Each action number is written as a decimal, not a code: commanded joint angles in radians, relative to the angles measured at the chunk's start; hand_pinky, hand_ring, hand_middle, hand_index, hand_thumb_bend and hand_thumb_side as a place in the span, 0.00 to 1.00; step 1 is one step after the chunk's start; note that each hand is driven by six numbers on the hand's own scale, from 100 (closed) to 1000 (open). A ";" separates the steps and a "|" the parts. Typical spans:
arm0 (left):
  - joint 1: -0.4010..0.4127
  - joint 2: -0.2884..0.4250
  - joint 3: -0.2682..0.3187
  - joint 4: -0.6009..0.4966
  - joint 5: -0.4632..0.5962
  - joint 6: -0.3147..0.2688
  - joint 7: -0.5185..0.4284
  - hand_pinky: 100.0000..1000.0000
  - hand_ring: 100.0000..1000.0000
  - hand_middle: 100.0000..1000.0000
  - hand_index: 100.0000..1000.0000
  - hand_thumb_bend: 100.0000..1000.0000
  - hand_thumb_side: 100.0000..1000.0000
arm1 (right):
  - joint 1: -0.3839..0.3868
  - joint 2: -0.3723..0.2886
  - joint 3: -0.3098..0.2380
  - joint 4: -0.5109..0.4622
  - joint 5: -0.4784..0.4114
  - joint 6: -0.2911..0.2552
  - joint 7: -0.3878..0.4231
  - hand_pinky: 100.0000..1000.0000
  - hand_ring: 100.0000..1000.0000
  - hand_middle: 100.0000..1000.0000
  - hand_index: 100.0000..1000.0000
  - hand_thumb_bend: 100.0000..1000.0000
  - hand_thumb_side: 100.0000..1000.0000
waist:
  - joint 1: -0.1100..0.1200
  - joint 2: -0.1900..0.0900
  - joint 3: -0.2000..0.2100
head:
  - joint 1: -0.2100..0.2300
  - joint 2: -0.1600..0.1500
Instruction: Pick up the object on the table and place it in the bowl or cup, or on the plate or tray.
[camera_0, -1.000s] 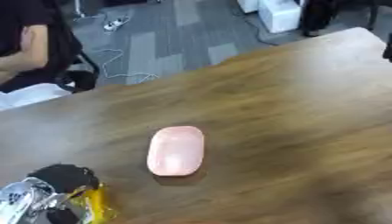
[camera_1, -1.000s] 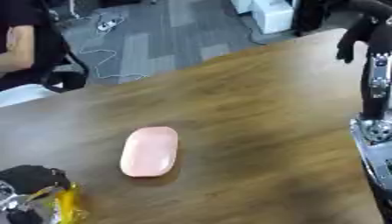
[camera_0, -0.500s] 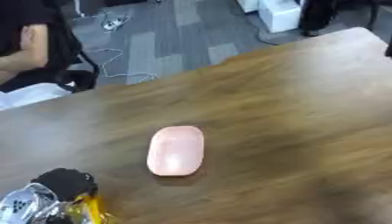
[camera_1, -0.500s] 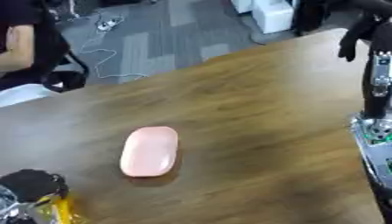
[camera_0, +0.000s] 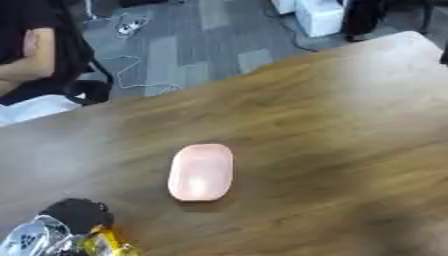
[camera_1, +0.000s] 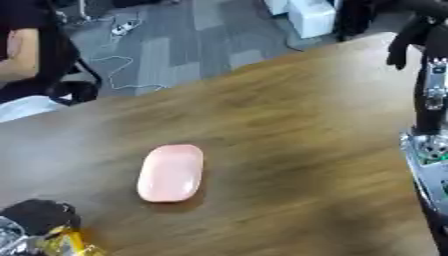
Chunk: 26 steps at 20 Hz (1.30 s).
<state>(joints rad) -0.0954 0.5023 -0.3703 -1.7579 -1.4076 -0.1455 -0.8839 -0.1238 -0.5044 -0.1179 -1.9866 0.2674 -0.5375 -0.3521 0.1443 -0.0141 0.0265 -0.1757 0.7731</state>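
Observation:
A pink oval tray (camera_0: 201, 172) lies flat in the middle of the wooden table (camera_0: 350, 125). My left hand (camera_0: 54, 230) shows at the bottom left corner, black and silver, with its fingers curled round a yellow packet (camera_0: 102, 243) that is partly cut off by the lower edge. It sits well to the lower left of the tray and does not touch it. My right arm rises along the right edge in the right eye view, and the right hand (camera_1: 409, 36) hangs near the table's far right corner with relaxed fingers, holding nothing.
Bare wood lies all around the tray. The table's far edge runs diagonally from left to upper right. Beyond it are grey floor tiles, cables (camera_0: 131, 60), white boxes (camera_0: 317, 16) and a seated person at the upper left.
My left hand with the yellow packet has sunk toward the bottom left corner, so less of it shows. The tray and right arm have stayed put.

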 joint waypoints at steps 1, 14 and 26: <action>0.005 0.003 0.008 -0.004 -0.009 0.009 0.006 0.41 0.62 0.70 0.80 0.91 0.59 | -0.017 -0.030 -0.008 -0.013 0.000 -0.001 -0.006 0.00 0.17 0.27 0.73 0.00 1.00 | -0.009 -0.005 -0.001 | 0.006 -0.003; 0.013 0.004 -0.045 -0.004 -0.090 -0.008 0.146 0.00 0.15 0.03 0.13 0.51 0.00 | -0.029 -0.039 -0.007 -0.013 -0.009 -0.002 -0.007 0.00 0.18 0.27 0.71 0.00 1.00 | -0.002 -0.010 -0.007 | 0.003 -0.003; -0.007 -0.005 0.026 0.039 -0.061 0.049 0.108 0.00 0.03 0.00 0.09 0.57 0.00 | -0.022 -0.038 -0.010 -0.013 -0.005 0.001 0.000 0.00 0.17 0.24 0.65 0.00 1.00 | -0.005 -0.011 -0.005 | 0.002 -0.003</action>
<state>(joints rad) -0.0927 0.4807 -0.3705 -1.7183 -1.4688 -0.1091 -0.7759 -0.1403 -0.5212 -0.1182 -1.9866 0.2629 -0.5371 -0.3550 0.1512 -0.0205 0.0205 -0.1757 0.7731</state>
